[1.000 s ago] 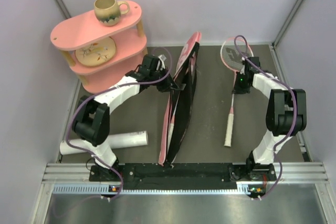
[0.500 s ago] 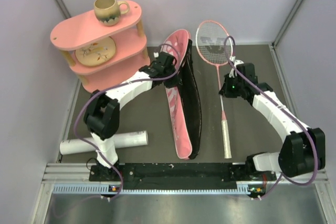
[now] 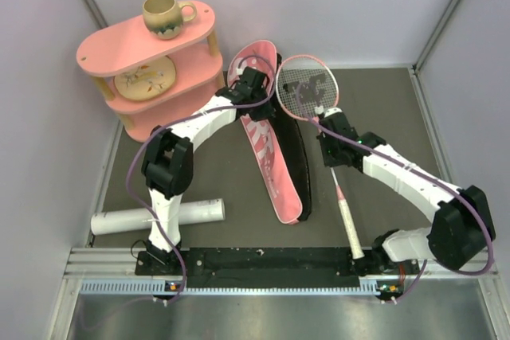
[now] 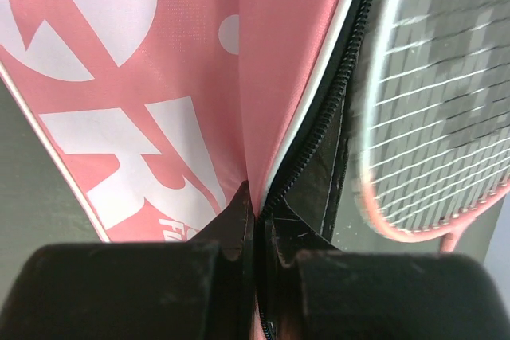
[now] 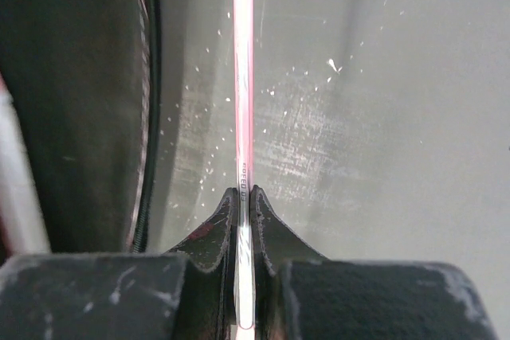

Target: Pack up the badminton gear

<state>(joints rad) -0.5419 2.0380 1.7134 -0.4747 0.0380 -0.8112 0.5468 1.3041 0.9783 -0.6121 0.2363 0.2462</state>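
The pink racket-shaped bag [image 3: 265, 153] lies open in the middle of the table, its black inside [image 3: 296, 166] facing up. My left gripper [image 3: 263, 105] is shut on the zipper edge of the pink flap [image 4: 159, 77]; the wrist view shows the fingers [image 4: 239, 224] pinching it. A pink-framed racket [image 3: 307, 85] hangs with its head just right of the bag's wide end and its handle [image 3: 348, 224] pointing toward me. My right gripper [image 3: 328, 137] is shut on its thin shaft [image 5: 243, 77]. The long white tube [image 3: 159, 216] lies at the near left. No shuttlecocks show.
A pink two-tier shelf [image 3: 151, 61] stands at the far left, with a brown mug [image 3: 166, 15] on its top tier and a patterned plate [image 3: 145, 81] on the lower one. Walls close in the table on three sides.
My right arm has carried the racket left, its head now beside the bag's wide end. My left arm has shifted the bag's flap left and back, and the bag lies flatter and more open.
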